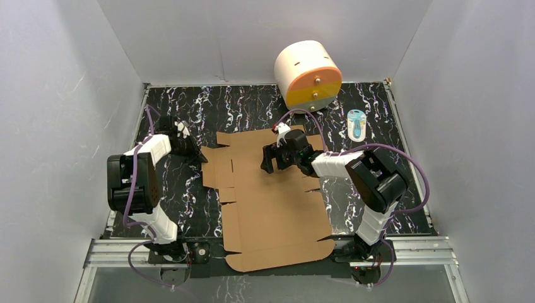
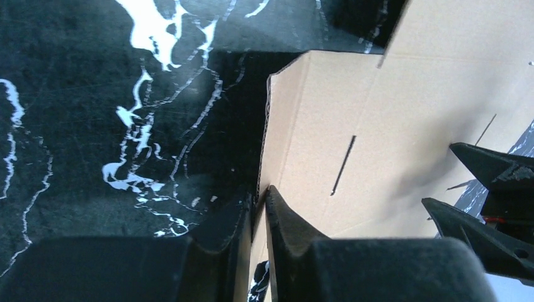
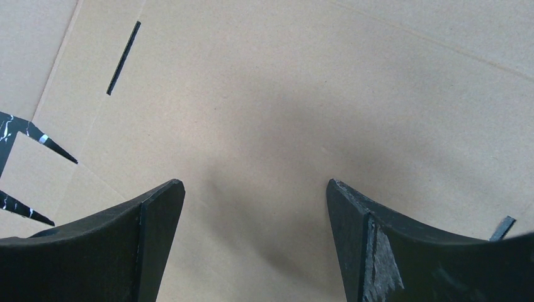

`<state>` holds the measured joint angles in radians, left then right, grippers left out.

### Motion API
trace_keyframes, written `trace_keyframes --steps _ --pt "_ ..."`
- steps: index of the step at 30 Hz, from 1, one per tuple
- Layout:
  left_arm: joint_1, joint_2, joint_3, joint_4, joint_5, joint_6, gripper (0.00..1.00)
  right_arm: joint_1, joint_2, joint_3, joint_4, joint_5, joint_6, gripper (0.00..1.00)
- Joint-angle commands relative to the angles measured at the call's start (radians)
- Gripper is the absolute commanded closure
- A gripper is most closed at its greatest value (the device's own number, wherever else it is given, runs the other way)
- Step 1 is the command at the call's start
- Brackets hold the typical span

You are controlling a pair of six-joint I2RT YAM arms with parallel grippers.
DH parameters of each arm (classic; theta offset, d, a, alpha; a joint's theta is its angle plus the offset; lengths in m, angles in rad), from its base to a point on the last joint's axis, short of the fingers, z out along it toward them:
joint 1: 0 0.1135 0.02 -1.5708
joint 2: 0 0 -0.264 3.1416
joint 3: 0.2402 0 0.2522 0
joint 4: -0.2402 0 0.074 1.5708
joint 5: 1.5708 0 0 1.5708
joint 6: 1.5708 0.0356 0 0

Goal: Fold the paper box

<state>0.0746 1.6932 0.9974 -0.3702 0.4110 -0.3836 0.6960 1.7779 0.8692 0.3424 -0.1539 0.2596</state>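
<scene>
One paper box [image 1: 271,208], unfolded: a plain brown corrugated cardboard sheet, die-cut, lying mostly flat on the black white-veined marble-pattern table [image 1: 252,110]. Its near edge sits between the two arm bases and its far edge reaches well past mid-table. The sheet has a broad central panel with faint crease lines, smaller notched flaps stepping out along its left side, thin straight slots cut near the folds, and fluted board showing at the cut edges. Left gripper [image 2: 258,195] is at the sheet's far-left flap, its fingers drawn nearly together with the flap's edge pinched between them; that edge seems raised slightly, with a shadow beneath it. Right gripper [image 3: 255,189] is over the sheet's central panel toward the far end, fingers spread wide with bare cardboard between them; whether the tips touch the board cannot be told. One white cylinder with orange-yellow face [image 1: 307,74] stands beyond the sheet's far-right corner. One small pale-blue item [image 1: 356,124] lies right of the sheet's far edge, well apart from it.
</scene>
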Motion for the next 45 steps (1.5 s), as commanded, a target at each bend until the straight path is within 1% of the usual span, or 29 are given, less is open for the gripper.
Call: trace_keyframes --steps 1,4,9,14,19,24,27,29,40,43,45 --pt "-0.038 -0.087 0.004 -0.052 -0.05 0.028 0.93 0.005 -0.01 -0.022 -0.022 0.0 0.002 0.07" --pt "-0.06 -0.116 0.027 -0.085 -0.093 0.028 0.96 0.005 -0.013 -0.022 -0.022 0.003 0.003 0.07" --pt "-0.172 -0.142 0.103 -0.179 -0.247 0.013 0.98 0.005 -0.015 -0.02 -0.022 0.007 0.002 0.07" --pt "-0.283 -0.121 0.2 -0.263 -0.347 -0.017 0.98 0.005 -0.015 -0.016 -0.029 0.019 0.01 0.07" --pt "-0.364 -0.092 0.287 -0.322 -0.393 -0.056 0.97 0.004 -0.021 -0.019 -0.028 0.036 0.02 0.07" --pt "-0.438 -0.052 0.35 -0.34 -0.397 -0.088 0.95 0.005 -0.022 -0.021 -0.025 0.044 0.03 0.07" --pt "-0.478 -0.013 0.384 -0.346 -0.435 -0.097 0.92 0.005 -0.024 -0.023 -0.021 0.047 0.037 0.07" --pt "-0.498 0.011 0.402 -0.349 -0.439 -0.099 0.9 0.005 -0.024 -0.024 -0.018 0.048 0.04 0.07" --pt "-0.558 0.102 0.476 -0.349 -0.439 -0.114 0.86 0.005 -0.02 -0.03 -0.006 0.051 0.048 0.06" --pt "-0.558 0.082 0.483 -0.356 -0.461 -0.113 0.85 0.005 -0.025 -0.032 -0.009 0.058 0.047 0.06" --pt "-0.558 0.048 0.48 -0.355 -0.507 -0.114 0.82 0.005 -0.031 -0.033 -0.009 0.068 0.047 0.06"
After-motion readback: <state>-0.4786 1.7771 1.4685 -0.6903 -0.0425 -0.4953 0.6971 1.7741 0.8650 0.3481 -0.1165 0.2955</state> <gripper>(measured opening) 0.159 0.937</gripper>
